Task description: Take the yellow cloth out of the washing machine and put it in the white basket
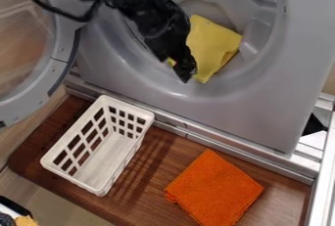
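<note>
At the washing machine's opening, the black gripper (184,72) hangs low and in front of the left part of the yellow cloth. The yellow cloth (214,43) lies inside the grey drum (258,39), its lower corner near the rim of the opening. A small bit of yellow shows on the gripper's left side, and the arm hides part of the cloth. Whether the gripper touches the cloth, I cannot tell. Below and to the left, the white basket (108,155) stands upright on the brown wooden board, with nothing inside it.
An orange cloth (214,190) lies on the wooden board (154,171), right of the basket. The machine's round door (56,80) stands open at the left. A metal rail (249,152) runs between machine and board. Something dark and yellowish sits in the bottom left corner.
</note>
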Tool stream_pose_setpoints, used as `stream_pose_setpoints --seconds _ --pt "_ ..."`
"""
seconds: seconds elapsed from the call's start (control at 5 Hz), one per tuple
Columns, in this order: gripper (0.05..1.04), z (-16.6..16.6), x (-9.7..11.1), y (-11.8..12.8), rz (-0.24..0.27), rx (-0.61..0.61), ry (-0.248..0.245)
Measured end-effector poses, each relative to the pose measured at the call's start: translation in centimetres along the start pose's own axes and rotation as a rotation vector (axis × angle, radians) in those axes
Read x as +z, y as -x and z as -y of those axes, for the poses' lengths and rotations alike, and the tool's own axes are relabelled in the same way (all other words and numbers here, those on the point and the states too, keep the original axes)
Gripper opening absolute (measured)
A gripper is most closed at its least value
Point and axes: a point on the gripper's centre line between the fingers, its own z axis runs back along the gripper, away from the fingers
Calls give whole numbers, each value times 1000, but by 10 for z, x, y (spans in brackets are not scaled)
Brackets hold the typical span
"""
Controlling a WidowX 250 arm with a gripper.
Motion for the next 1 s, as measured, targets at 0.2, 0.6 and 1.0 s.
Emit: stream_pose_setpoints --seconds 0.2,0.6,1.0 --pt "999 -10 -8 -11 10 8 -17" --pt "665 -16 -19 -15 -14 23 -39" --pt "155 -15 -19 -13 -45 40 -61"
